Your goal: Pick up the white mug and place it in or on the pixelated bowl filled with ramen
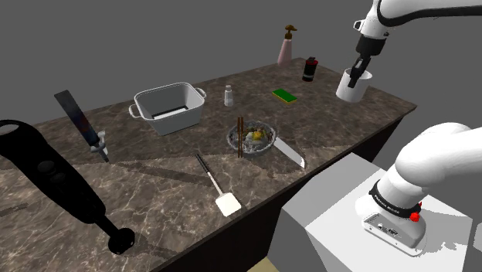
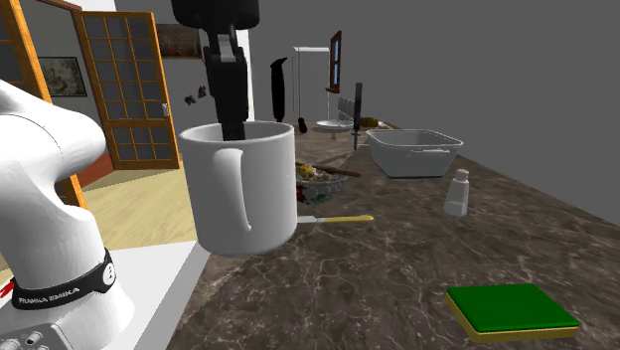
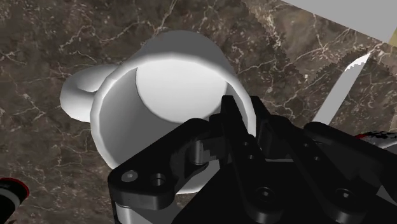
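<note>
The gripper [image 1: 355,76] is pinched shut on the rim of the white mug [image 1: 351,88], one finger inside the wall and one outside. The mug hangs tilted in the air over the counter's right end in the shoulder view, well apart from the ramen bowl [image 1: 253,140]. It's a thin, off-centre pinch, so a fast swing could twist the mug loose. The chopsticks [image 1: 240,136] in the bowl could also tip it on landing.

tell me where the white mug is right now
The white mug hangs in the gripper above the marbled counter at the shoulder view's upper right, just right of the green sponge and dark bottle.
</note>
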`<state>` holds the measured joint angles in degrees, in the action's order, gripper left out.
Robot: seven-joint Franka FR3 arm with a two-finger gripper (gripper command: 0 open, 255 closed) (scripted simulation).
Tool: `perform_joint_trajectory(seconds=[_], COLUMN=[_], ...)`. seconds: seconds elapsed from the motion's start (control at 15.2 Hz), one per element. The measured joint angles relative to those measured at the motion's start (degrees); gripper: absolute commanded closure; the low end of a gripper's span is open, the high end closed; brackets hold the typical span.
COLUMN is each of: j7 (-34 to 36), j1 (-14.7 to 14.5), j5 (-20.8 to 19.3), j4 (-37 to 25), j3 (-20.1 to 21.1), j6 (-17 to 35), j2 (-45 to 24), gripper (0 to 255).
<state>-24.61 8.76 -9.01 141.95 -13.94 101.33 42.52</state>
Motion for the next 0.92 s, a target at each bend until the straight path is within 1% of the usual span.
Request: perform_joint_trajectory(seconds=[0.26,0.53,0.92], j7=[4.88,10.33,18.22], j1=[-2.14,-4.70,-8.07], j5=[2.89,6.14,10.25], j4=[0.08,-1.62,-6.55], j3=[4.43,9.22,15.96], j6=[-0.18,0.08,0.52], j2=[-0.11,-2.27,-7.69], gripper=[255,255,255])
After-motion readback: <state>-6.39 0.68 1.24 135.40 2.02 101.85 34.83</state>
